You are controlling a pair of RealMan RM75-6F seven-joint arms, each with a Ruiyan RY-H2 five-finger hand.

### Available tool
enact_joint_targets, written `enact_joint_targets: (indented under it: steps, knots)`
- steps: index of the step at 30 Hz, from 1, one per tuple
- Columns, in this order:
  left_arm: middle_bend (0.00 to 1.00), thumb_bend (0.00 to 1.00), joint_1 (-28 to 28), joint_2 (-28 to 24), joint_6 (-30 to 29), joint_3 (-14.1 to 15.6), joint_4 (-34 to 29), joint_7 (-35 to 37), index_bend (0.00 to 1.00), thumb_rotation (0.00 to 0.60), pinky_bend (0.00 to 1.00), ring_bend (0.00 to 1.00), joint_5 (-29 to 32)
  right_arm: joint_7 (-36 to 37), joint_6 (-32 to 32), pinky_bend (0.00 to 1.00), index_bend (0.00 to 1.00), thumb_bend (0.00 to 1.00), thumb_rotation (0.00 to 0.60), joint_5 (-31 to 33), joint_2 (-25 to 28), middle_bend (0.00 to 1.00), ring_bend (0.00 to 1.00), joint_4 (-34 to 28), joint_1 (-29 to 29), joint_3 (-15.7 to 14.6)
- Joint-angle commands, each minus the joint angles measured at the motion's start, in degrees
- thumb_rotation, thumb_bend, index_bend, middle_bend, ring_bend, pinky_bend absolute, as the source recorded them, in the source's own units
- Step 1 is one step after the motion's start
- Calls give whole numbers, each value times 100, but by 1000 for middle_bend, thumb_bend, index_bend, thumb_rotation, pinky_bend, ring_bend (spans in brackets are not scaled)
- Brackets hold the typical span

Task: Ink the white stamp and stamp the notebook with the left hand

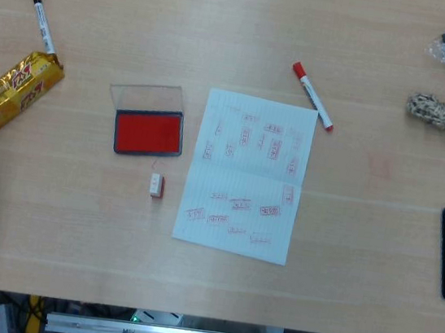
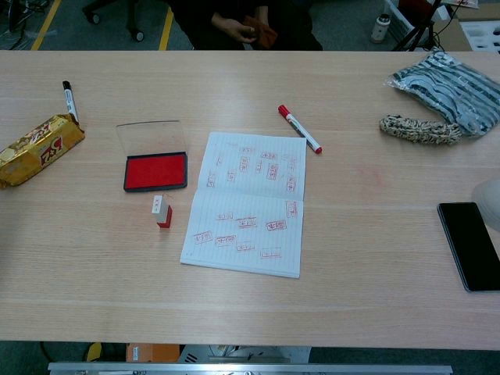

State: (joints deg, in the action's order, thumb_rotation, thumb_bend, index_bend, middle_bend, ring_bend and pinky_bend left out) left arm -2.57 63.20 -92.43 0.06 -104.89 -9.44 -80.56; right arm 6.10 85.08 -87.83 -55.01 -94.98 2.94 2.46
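Probably an office or lab, wooden table [image 2: 351, 258], rolling chair base [image 2: 117, 12], taped floor

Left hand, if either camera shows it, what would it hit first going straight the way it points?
Neither view shows the left hand, so its heading cannot be told. The table left of the white stamp looks bare, so a reach from that side would probably meet the stamp first.

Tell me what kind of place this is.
Probably an office or lab desk set up for stamping: a wooden table with an open notebook covered in red prints, an ink pad, a small stamp.
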Motion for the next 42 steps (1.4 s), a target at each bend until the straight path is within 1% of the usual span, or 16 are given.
enact_joint_targets:
  steps: [1,5,8,11,13,16,18,21,23,30,33,36,42]
  knots:
    - [382,248,10,4,24,-16,11,-15,207,600,554,404,-13,-18,-8,445,335,219,600,1,4,350,288,-19,10,7]
    - [382,248,17,-6,52,-22,30,33,207,600,554,406,-128,-46,-21,445,335,219,600,-13,7,350,288,-45,32,16]
    - [382,248,-39,-46,150,16,137,213,208,600,554,407,-374,-67,-34,445,335,219,600,-28,10,350,288,-68,59,29]
    - [395,248,-215,-176,451,150,333,551,211,600,560,410,-816,-101,-35,445,335,219,600,-61,12,350,288,-107,86,41]
    - [406,248,-307,-245,612,221,433,669,212,600,588,413,-997,-119,-39,445,335,218,600,-66,14,350,288,-122,94,42]
    - [442,246,-580,-280,1018,331,617,563,215,600,619,432,-1387,-168,-59,445,335,219,600,-68,25,350,288,-161,109,41]
    - [449,222,-746,-244,1222,345,684,518,222,600,619,439,-1563,-201,-68,445,335,219,600,-67,36,350,288,-189,115,40]
    - [461,155,-964,-178,1452,333,759,458,251,600,619,446,-1768,-236,-67,445,335,219,600,-65,50,350,288,-223,117,40]
    - [472,130,-1178,-67,1633,329,901,427,267,600,619,457,-2018,-265,-73,445,335,219,600,-52,61,350,288,-247,116,39]
    - [500,112,-1810,350,2295,352,1350,361,281,600,645,483,-2510,-348,-115,445,335,218,600,-7,53,350,288,-290,120,26]
    - [501,112,-2007,555,2537,326,1464,244,281,600,645,485,-2537,-380,-129,445,335,218,600,18,54,350,288,-304,123,29]
    - [499,113,-2171,699,2846,281,1480,30,276,600,645,483,-2413,-405,-149,445,335,218,600,47,61,350,288,-314,129,34]
    - [395,114,-2443,866,3604,121,1221,-650,253,600,634,415,-1805,-427,-214,445,335,219,600,115,45,350,288,-294,155,47]
